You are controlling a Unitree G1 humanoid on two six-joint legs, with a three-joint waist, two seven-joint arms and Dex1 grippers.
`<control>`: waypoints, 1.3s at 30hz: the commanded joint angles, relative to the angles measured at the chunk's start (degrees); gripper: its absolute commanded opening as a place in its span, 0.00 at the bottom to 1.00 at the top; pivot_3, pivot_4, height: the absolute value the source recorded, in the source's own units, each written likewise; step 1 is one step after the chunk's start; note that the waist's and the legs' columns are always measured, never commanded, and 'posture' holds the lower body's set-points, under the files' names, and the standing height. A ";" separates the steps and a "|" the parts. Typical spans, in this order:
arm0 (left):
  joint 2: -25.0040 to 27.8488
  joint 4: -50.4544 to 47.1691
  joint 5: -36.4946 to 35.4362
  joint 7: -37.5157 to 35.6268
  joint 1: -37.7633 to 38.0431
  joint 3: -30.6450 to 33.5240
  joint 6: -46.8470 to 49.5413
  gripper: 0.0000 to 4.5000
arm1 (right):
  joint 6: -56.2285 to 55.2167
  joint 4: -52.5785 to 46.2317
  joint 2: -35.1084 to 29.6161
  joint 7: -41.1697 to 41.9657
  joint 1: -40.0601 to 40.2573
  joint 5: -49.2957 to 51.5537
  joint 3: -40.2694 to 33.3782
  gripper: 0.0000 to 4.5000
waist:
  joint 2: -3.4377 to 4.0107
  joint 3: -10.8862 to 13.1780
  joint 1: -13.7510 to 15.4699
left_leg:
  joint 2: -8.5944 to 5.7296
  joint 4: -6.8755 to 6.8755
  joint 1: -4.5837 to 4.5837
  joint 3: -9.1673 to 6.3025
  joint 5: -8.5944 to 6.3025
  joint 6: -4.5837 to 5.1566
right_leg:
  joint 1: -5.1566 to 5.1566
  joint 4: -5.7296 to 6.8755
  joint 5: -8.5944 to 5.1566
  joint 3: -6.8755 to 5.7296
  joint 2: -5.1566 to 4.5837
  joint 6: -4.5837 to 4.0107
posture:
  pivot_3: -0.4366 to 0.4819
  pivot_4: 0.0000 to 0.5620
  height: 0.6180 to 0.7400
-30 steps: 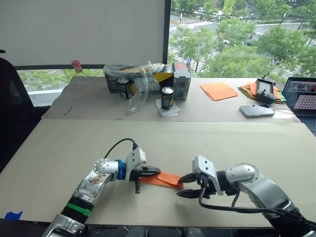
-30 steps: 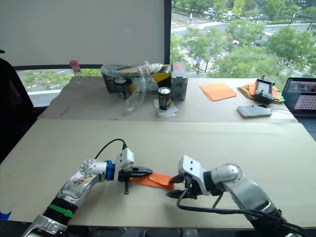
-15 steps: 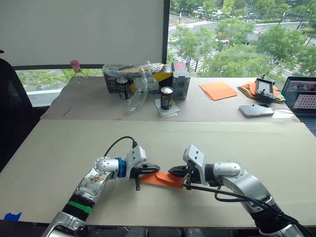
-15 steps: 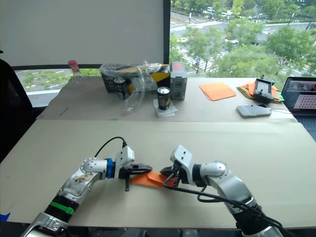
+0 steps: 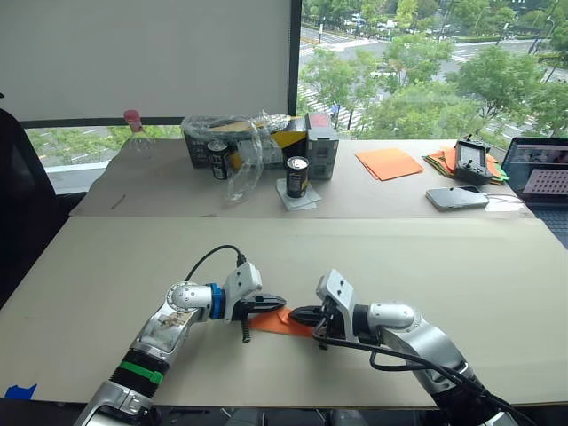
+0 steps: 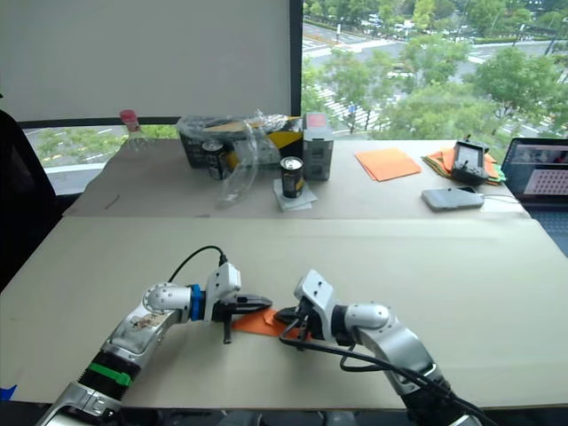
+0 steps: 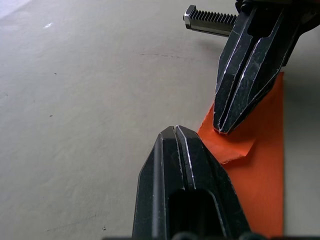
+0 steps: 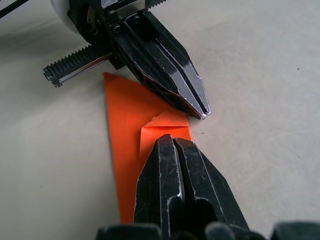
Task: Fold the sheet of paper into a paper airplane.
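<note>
The sheet of paper [image 5: 286,324] lies flat on the near table as a narrow, layered, bright-orange pointed shape. My left gripper [image 5: 277,303] is shut, with its tip resting on the paper's left part. Facing it from the right, my right gripper [image 5: 296,312] is also shut, and the two tips nearly touch. In the right wrist view a small folded corner flap [image 8: 167,125] sits between my right gripper [image 8: 173,141] and the left gripper [image 8: 202,113]. The left wrist view shows the same flap [image 7: 231,148] between both shut tips. Neither gripper has paper between its fingers.
On the far table stand two cans [image 5: 301,176], a crumpled plastic bag [image 5: 249,151], a box [image 5: 323,145] and a pink-capped bottle [image 5: 136,126]. Smooth orange sheets [image 5: 391,162], a phone [image 5: 456,198], a coloured paper pile [image 5: 445,161] and a laptop [image 5: 541,171] lie at the right.
My right gripper has moved left along the paper toward the left gripper and gone from open to shut. The left gripper has stayed in place.
</note>
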 commanded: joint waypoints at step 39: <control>-1.32 -2.33 -1.12 2.72 5.70 0.47 7.99 0.00 | 3.70 0.19 -5.27 -5.79 6.37 -4.37 0.39 0.01 | 0.10 -1.02 0.99 | 0.00 -0.52 1.13 -0.08 -0.06 0.10 | 1.08 -0.69 -0.28 -0.12 -0.03 0.48 | 0.48 0.27 0.43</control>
